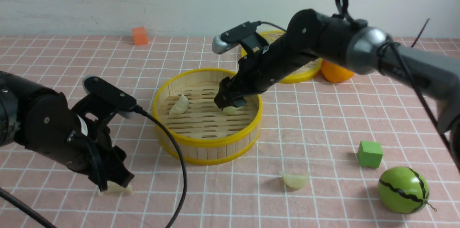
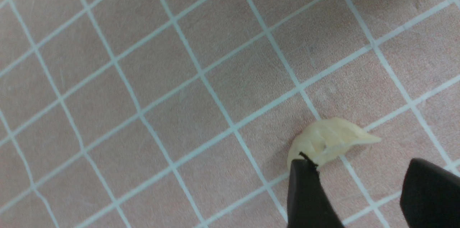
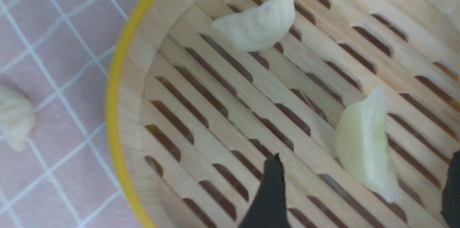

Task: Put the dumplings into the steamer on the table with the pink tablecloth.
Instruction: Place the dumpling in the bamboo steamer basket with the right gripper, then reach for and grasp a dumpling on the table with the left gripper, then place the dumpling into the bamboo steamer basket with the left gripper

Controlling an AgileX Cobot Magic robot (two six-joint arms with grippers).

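Inside slatted bamboo steamer (image 1: 206,150), two crescent dumplings (image 1: 179,105)

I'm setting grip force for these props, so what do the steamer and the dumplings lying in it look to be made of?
Steamer: pale bamboo or wood slats, matte with faint grain. Its glossy yellow rims look like plastic.
Dumplings: smooth, slightly translucent cream with soft moulded pleats, so probably rubber or soft plastic. How hard they are cannot be told by sight.

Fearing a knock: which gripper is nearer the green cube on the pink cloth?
Right. The right gripper is above the yellow-rimmed bamboo steamer, left of the green cube; the left gripper is farther left, at a pale crescent dumpling.
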